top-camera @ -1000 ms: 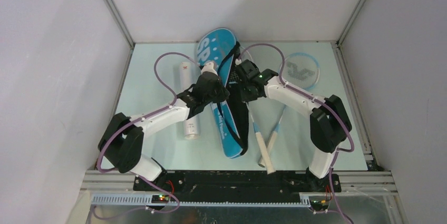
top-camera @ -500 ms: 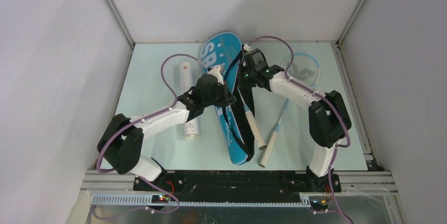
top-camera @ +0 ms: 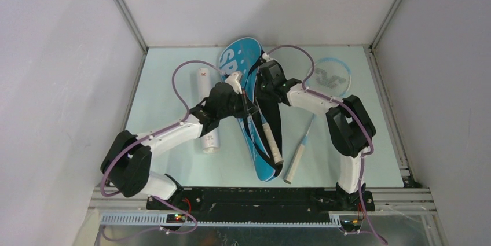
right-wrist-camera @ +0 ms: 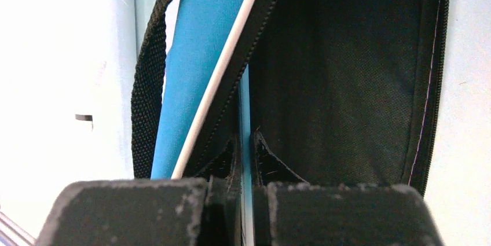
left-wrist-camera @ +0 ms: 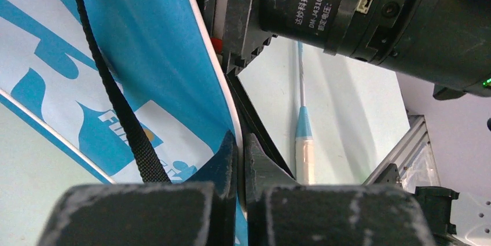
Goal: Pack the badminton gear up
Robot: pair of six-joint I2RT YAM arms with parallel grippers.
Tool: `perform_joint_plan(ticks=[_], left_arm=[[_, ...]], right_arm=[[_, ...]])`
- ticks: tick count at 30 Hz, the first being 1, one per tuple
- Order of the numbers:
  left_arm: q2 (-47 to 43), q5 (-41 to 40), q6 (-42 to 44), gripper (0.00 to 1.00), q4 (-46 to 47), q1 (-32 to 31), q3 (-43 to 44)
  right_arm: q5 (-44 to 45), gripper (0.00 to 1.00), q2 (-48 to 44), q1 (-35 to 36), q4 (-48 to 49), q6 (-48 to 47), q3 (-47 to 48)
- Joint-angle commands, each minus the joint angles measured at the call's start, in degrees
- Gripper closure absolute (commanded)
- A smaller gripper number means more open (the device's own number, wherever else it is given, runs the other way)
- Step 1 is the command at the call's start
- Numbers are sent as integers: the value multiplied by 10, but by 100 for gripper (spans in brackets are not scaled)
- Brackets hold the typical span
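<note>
The blue "SPORT" bag (top-camera: 238, 58) lies lengthwise mid-table, its black lining (right-wrist-camera: 336, 84) exposed. My left gripper (top-camera: 247, 107) (left-wrist-camera: 240, 153) is shut on the white-piped edge of the bag's upper flap (left-wrist-camera: 145, 55). Just beside it, my right gripper (top-camera: 264, 91) (right-wrist-camera: 246, 153) is shut on the thin blue shaft of a racket. That racket's cream handle (top-camera: 271, 144) rests over the bag's opening, and its head is hidden inside. The second racket (top-camera: 333, 76) lies on the table to the right, its handle (top-camera: 295, 166) (left-wrist-camera: 305, 156) near the front. The black strap (right-wrist-camera: 147, 101) trails along the bag.
A long white tube (top-camera: 206, 107) lies on the table left of the bag, partly under my left arm. The right arm's black motor housing (left-wrist-camera: 347, 3) fills the top of the left wrist view. Grey walls enclose the table on three sides.
My right gripper moved left with the racket, bringing its head into the bag and its handle off the table onto the opening. My left gripper kept hold of the flap edge.
</note>
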Motion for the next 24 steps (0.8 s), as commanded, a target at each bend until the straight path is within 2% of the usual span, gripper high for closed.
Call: perform_joint_plan(ticks=[1, 6, 11, 16, 22, 24], left_arm=[[-31, 80, -6, 100, 31, -18, 0], [-32, 91, -18, 100, 46, -18, -4], [-46, 94, -21, 100, 53, -18, -10], [-55, 88, -19, 100, 49, -18, -17], [-58, 97, -19, 100, 62, -18, -24], [-60, 93, -19, 100, 62, -17, -23]], right_arm=[[76, 100, 10, 12, 124, 26, 6], [150, 100, 26, 28, 155, 25, -20], [186, 100, 57, 37, 198, 20, -30], [193, 100, 75, 38, 226, 14, -33], [182, 100, 73, 39, 215, 28, -34], [179, 96, 66, 42, 201, 34, -33]])
